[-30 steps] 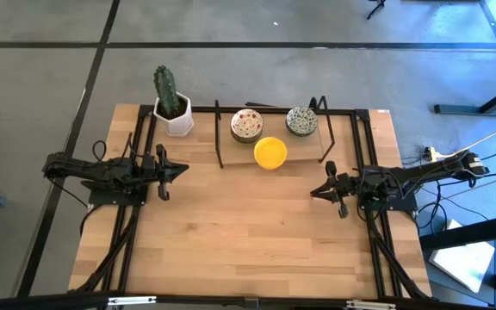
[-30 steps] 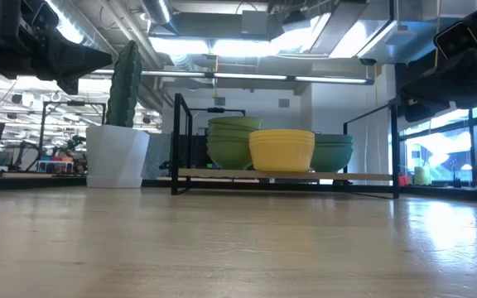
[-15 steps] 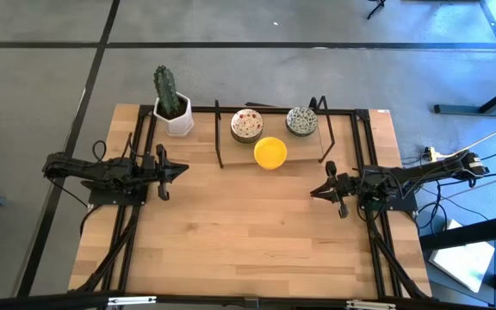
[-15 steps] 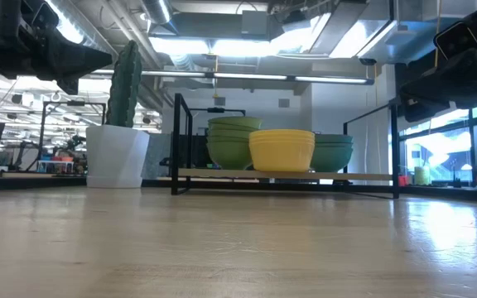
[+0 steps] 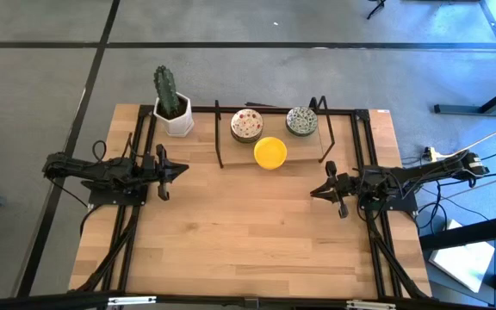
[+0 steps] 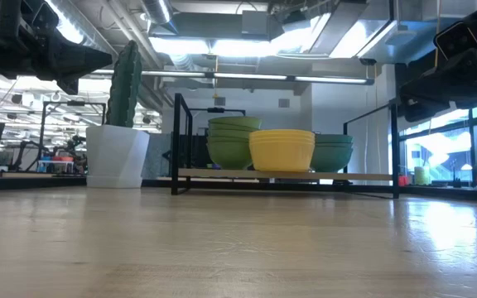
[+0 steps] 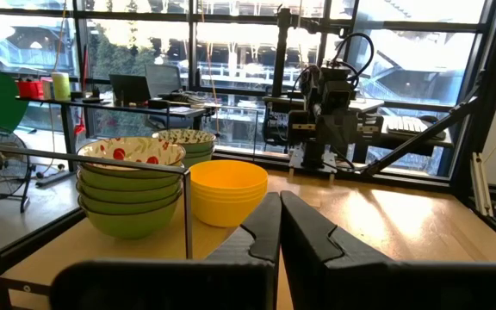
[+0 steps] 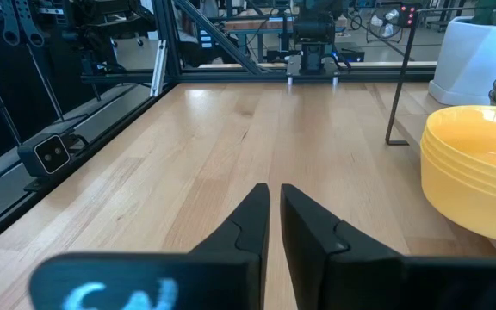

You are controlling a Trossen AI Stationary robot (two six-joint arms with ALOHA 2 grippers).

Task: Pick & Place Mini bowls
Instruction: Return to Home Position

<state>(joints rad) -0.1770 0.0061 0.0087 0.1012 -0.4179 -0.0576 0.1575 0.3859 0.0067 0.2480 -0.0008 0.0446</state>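
Three stacks of mini bowls stand on a low black-framed rack (image 5: 222, 138) at the table's far middle. One stack is white with red speckles (image 5: 247, 126), one has a green-grey pattern (image 5: 301, 120), and a plain yellow stack (image 5: 270, 152) stands at the rack's near edge. In the low view the yellow stack (image 6: 281, 150) stands in front of the green-sided stacks (image 6: 234, 142). My left gripper (image 5: 179, 170) hovers shut at the table's left, pointing level toward the right. My right gripper (image 5: 313, 193) hovers shut at the table's right, facing it. Neither holds anything.
A white pot with a green cactus (image 5: 172, 108) stands at the far left, beside the rack. Black rails (image 5: 136, 215) run along both sides of the table. Bare wood (image 5: 248, 232) lies between the arms and toward the near edge.
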